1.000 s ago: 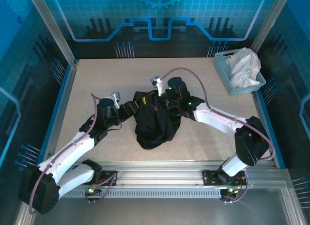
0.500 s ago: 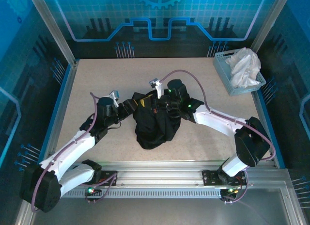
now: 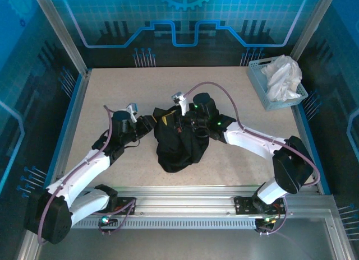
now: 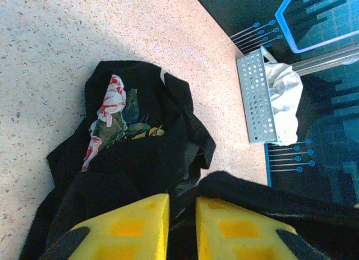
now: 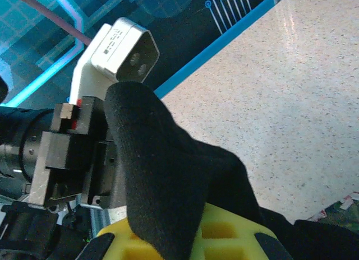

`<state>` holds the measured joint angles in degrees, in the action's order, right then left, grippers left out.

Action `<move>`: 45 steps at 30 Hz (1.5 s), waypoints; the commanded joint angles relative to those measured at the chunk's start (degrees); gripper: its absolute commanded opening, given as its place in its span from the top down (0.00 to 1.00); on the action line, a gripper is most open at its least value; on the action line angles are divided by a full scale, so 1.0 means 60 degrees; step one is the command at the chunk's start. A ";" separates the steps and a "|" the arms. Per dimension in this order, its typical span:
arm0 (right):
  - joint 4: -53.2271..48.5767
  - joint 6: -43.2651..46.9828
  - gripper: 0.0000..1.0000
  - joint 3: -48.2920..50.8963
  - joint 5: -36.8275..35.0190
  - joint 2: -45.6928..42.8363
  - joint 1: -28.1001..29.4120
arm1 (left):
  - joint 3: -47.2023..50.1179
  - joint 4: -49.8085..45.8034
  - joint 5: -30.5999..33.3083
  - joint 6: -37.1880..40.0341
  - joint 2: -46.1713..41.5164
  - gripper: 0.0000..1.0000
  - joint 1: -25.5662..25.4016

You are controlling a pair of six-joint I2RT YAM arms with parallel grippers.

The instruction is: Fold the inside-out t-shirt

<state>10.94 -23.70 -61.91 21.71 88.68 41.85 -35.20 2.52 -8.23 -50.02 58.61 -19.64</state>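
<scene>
The inside-out t-shirt (image 3: 179, 143) is a black bunched heap in the middle of the table. In the left wrist view its white, red and yellow print (image 4: 109, 111) faces up on the crumpled t-shirt (image 4: 140, 159). My left gripper (image 3: 154, 123) is at the heap's upper left edge. Its yellow pads (image 4: 134, 223) are drawn close with a fold of black cloth between them, and the left gripper (image 4: 182, 207) is still closing on the shirt. My right gripper (image 3: 185, 123) is at the heap's top. There a thick fold of the t-shirt (image 5: 162, 176) rises out of the right gripper (image 5: 190, 232), which is shut on it.
A pale blue perforated basket (image 3: 261, 83) with a white cloth (image 3: 283, 75) in it stands at the table's back right corner. The same basket (image 4: 255, 97) shows in the left wrist view. Blue-edged rails border the tabletop (image 3: 123, 92).
The left gripper's jaws are closing on the shirt's upper left edge. Both grippers and the top of the heap have shifted slightly to the left.
</scene>
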 commanded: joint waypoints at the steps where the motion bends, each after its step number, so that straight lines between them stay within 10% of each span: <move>1: -0.0225 0.0331 1.00 -0.0103 -0.0494 -0.0418 0.0018 | -0.0330 -0.0537 -0.0420 0.0595 -0.0366 0.83 0.0083; 16: -0.0520 0.0417 1.00 -0.0463 -0.0531 -0.0395 -0.0054 | -0.0399 -0.1002 -0.1220 0.1418 -0.0272 0.68 0.0079; 33: -0.0157 0.0794 0.88 0.0955 0.0423 -0.1182 -0.0371 | -0.0341 0.1053 -0.0765 0.1066 0.0788 1.00 0.0080; 45: -0.4724 0.0865 0.81 0.2642 -0.3533 -0.3207 -0.0665 | -0.1183 0.2496 -0.2529 0.1517 0.3137 1.00 -0.0760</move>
<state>-7.55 -20.64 -46.09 7.40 71.90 38.20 -39.90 15.86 -19.40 -43.35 76.71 -22.74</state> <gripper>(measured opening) 0.192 0.053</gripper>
